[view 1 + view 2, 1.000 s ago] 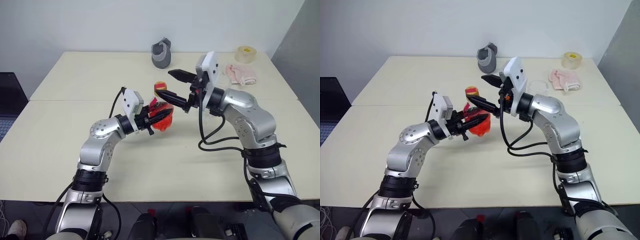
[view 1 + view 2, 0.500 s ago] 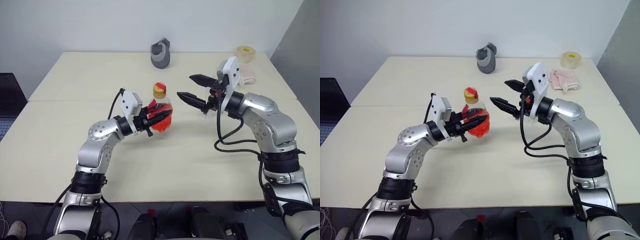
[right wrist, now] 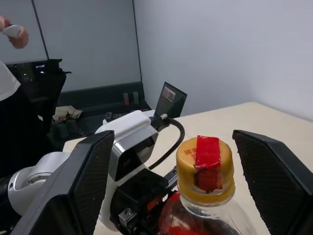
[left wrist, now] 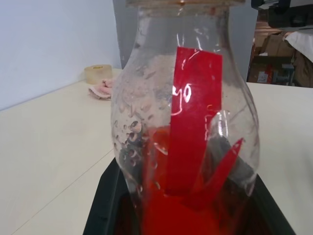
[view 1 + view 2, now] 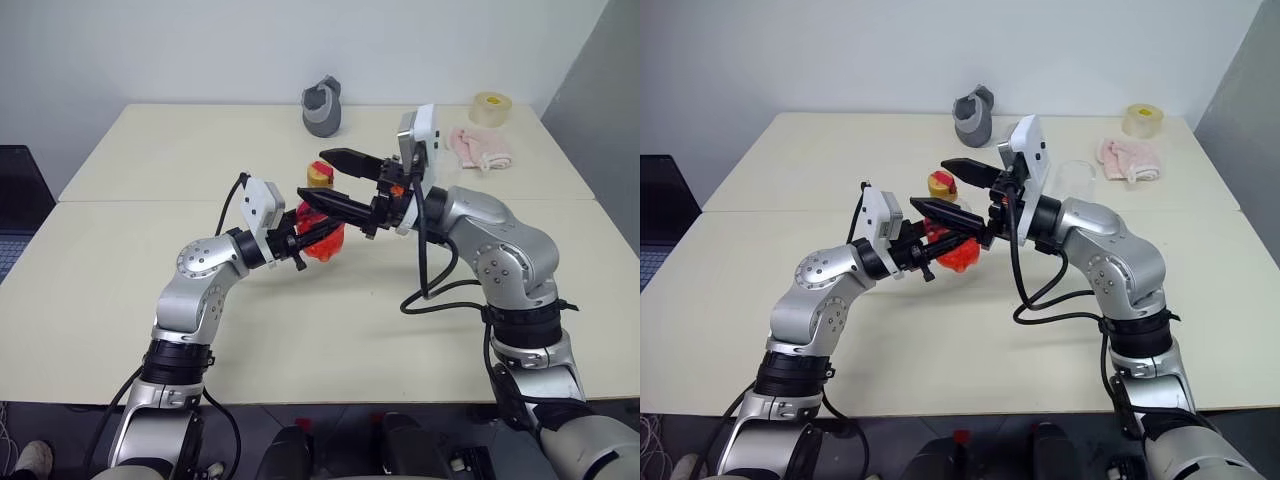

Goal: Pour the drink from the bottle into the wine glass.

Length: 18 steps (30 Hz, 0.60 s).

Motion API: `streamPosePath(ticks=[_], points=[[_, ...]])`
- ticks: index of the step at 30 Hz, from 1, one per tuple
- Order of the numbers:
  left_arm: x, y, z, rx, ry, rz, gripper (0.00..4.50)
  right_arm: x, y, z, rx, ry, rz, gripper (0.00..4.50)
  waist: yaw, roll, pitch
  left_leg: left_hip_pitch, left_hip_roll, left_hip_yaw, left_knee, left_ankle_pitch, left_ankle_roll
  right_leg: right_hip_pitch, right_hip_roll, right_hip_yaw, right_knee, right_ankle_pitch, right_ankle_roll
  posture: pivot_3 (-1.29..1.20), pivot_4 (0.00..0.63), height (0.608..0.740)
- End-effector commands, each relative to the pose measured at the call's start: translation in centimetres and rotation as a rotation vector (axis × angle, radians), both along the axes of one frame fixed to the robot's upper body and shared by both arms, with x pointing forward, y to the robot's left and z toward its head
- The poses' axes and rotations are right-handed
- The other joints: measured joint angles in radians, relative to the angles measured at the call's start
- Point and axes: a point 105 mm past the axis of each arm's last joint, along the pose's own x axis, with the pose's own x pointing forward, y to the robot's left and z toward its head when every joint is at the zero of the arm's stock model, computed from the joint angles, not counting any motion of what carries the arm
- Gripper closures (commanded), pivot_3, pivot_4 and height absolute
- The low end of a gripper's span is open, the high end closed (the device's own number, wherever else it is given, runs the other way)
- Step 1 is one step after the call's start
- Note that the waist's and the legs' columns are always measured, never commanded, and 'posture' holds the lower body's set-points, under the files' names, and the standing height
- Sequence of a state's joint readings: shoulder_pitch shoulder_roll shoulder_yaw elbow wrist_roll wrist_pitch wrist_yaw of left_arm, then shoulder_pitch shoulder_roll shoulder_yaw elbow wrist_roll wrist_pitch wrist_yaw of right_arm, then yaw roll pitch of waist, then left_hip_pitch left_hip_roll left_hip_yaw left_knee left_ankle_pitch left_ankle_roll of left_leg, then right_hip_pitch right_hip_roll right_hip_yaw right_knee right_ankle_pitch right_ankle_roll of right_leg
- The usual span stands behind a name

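the left gripper pinches the bottle upright at its body, drink low inside. the right gripper is spread either side of the yellow cap; uncapping step, so next it should close on the cap and twist. the wine glass stands beyond the right arm.

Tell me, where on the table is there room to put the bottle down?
Bare tabletop lies left of the left gripper and along the near edge. The back left corner beside the grey thing is free too. It is crowded mid-table, where the right gripper straddles the bottle, and back right by the pink cloth and tape roll.
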<state>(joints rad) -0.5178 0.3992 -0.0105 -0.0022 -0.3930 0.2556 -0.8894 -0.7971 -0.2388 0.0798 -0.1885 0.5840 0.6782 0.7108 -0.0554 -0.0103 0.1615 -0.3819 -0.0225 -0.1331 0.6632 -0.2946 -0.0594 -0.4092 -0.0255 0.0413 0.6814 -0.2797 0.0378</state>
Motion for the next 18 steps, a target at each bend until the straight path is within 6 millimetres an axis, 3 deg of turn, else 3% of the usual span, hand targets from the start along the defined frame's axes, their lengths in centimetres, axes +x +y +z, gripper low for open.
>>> streamPosePath(ticks=[1,6,7,10,15,16,18], points=[[-0.22,-0.08,2.00,-0.015,-0.079,-0.015,3.18,-0.02,0.50,1.31,0.014,-0.071,-0.004,0.38,0.000,0.000,0.000,0.000,0.000,0.000,0.000,0.000,0.000,0.000,0.000,0.000,0.000,0.000,0.000,0.00,0.150,0.740],[-0.28,-0.22,2.06,-0.017,-0.080,-0.018,3.18,0.44,1.08,1.03,-0.002,-0.088,-0.004,0.38,-0.001,0.000,0.000,0.000,0.000,0.000,0.000,0.000,0.000,0.000,0.000,0.000,0.000,0.000,0.000,0.00,0.150,0.740],[-0.31,-0.25,2.06,-0.017,-0.080,-0.019,3.18,0.54,1.14,1.05,0.000,-0.091,-0.007,0.54,-0.001,0.000,0.000,0.000,0.000,0.000,0.000,0.000,0.000,0.000,0.000,0.000,0.000,0.000,0.000,0.00,0.150,0.740],[-0.27,-0.26,2.06,-0.024,-0.072,-0.014,3.18,0.63,1.20,1.19,0.010,-0.094,-0.007,1.30,-0.001,0.000,0.000,0.000,0.000,0.000,0.000,0.000,0.000,0.000,0.000,0.000,0.000,0.000,0.000,0.00,0.150,0.740],[-0.17,-0.26,2.10,-0.030,-0.062,-0.008,3.18,0.67,1.11,1.39,0.018,-0.103,-0.008,3.08,-0.001,0.000,0.000,0.000,0.000,0.000,0.000,0.000,0.000,0.000,0.000,0.000,0.000,0.000,0.000,0.00,0.150,0.740],[-0.21,-0.29,2.08,-0.030,-0.062,-0.010,3.18,0.67,1.09,1.43,0.019,-0.105,-0.010,3.32,-0.001,0.000,0.000,0.000,0.000,0.000,0.000,0.000,0.000,0.000,0.000,0.000,0.000,0.000,0.000,0.00,0.150,0.740],[-0.25,-0.34,1.99,-0.029,-0.059,-0.013,3.18,0.75,1.04,1.65,0.027,-0.108,-0.015,3.32,-0.001,0.000,0.000,0.000,0.000,0.000,0.000,0.000,0.000,0.000,0.000,0.000,0.000,0.000,0.000,0.00,0.150,0.740]])
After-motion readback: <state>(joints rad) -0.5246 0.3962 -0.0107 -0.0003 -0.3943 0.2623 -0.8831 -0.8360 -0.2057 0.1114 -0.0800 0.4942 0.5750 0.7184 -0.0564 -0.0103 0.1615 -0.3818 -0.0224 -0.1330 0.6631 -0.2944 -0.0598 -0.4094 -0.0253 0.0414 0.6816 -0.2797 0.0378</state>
